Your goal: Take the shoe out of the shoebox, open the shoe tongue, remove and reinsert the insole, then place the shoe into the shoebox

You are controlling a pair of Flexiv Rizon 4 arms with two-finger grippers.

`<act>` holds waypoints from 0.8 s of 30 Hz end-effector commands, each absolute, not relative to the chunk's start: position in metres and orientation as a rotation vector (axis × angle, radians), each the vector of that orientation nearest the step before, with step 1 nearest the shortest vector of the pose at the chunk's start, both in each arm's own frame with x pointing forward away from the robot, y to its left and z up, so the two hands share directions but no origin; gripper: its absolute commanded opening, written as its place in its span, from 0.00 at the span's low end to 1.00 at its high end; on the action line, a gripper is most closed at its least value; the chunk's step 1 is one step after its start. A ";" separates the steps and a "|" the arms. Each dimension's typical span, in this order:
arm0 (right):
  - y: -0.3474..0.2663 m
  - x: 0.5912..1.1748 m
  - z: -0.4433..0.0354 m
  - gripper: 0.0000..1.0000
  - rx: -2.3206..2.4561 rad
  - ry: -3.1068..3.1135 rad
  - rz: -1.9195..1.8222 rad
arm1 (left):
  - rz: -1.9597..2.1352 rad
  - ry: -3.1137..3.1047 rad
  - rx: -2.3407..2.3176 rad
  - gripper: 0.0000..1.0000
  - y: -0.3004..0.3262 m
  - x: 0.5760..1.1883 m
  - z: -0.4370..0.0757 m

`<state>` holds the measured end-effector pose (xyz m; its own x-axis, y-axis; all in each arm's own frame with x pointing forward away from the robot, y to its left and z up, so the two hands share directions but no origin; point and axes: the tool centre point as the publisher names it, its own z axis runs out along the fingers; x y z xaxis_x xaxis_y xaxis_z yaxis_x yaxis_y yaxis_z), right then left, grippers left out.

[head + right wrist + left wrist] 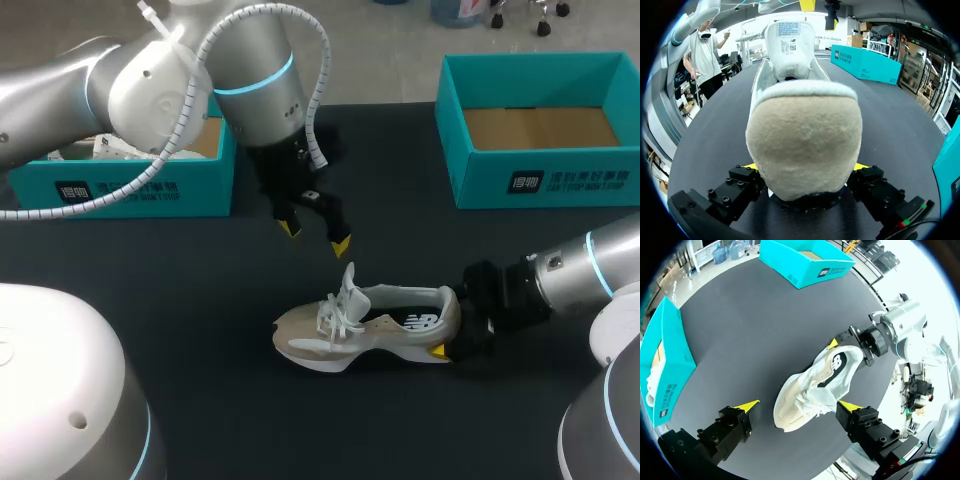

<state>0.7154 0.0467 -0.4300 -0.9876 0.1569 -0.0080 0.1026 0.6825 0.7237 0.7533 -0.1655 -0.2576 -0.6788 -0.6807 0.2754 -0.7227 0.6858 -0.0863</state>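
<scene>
The shoe point(370, 325) stands on the bench point(150, 270), its heel clamped between the right fingers point(438, 351); the left fingers point(340, 243) hang apart just above its tongue

- shoe point(370, 325): beige toe and heel, white laces and tongue, black insole with a white logo;
- table point(180, 270) under the shoe: plain black;
- left shoebox point(130, 190) and right shoebox point(545, 182), beyond the shoe: teal walls, brown inside;
- left gripper point(315, 236) above the shoe: black, yellow tips

A robotics lab: an industrial left arm point(120, 80) and right arm point(590, 265) hang over a black worktop point(150, 290) bearing a teal shoebox point(130, 190) and a second shoebox point(560, 180).
</scene>
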 end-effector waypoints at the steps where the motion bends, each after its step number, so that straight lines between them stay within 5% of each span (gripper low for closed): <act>1: 0.048 0.716 -0.432 0.00 0.218 2.816 1.205 | -0.129 -2.937 0.048 1.00 -0.182 0.752 -0.247; 21: 0.048 0.716 -0.432 0.00 0.218 2.816 1.205 | -0.121 -3.031 -0.072 1.00 -0.203 0.747 -0.243; 23: 0.048 0.716 -0.432 0.00 0.218 2.816 1.205 | -0.115 -3.040 -0.083 0.23 -0.210 0.747 -0.244; 24: 0.048 0.716 -0.432 0.00 0.218 2.816 1.205 | -0.107 -3.047 -0.091 0.00 -0.213 0.747 -0.246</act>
